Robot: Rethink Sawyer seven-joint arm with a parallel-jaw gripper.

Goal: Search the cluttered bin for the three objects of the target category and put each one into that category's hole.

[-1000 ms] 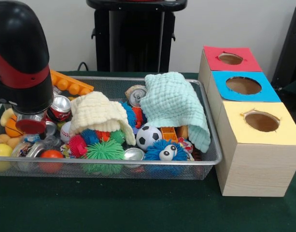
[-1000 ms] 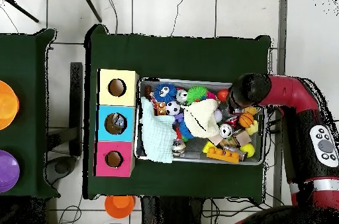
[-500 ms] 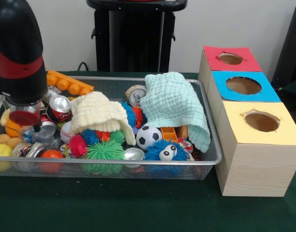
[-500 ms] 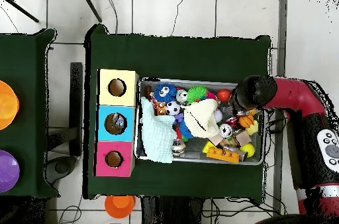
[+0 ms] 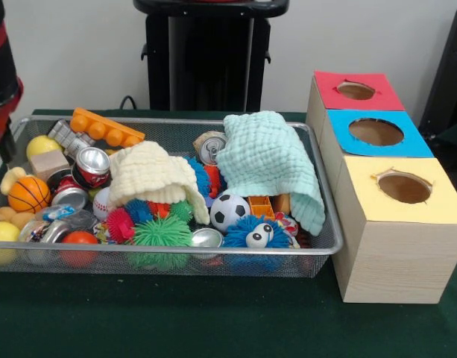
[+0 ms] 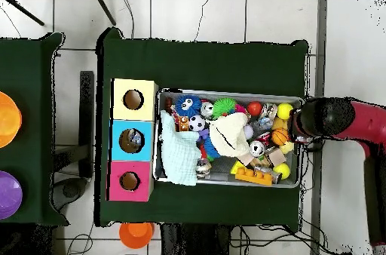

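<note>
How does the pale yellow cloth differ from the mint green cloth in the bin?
The pale yellow cloth is smaller and lies mid-bin, mounded over toys. The mint green cloth is larger and lies at the end nearest the wooden boxes, reaching the wire bin's rim. Both are textured and crumpled.

Front view: bin (image 5: 317, 250) left of my three-hole box (image 5: 396, 246); two cloths (image 5: 269, 160) lie over toys, soccer ball (image 5: 229, 211) before them.
</note>
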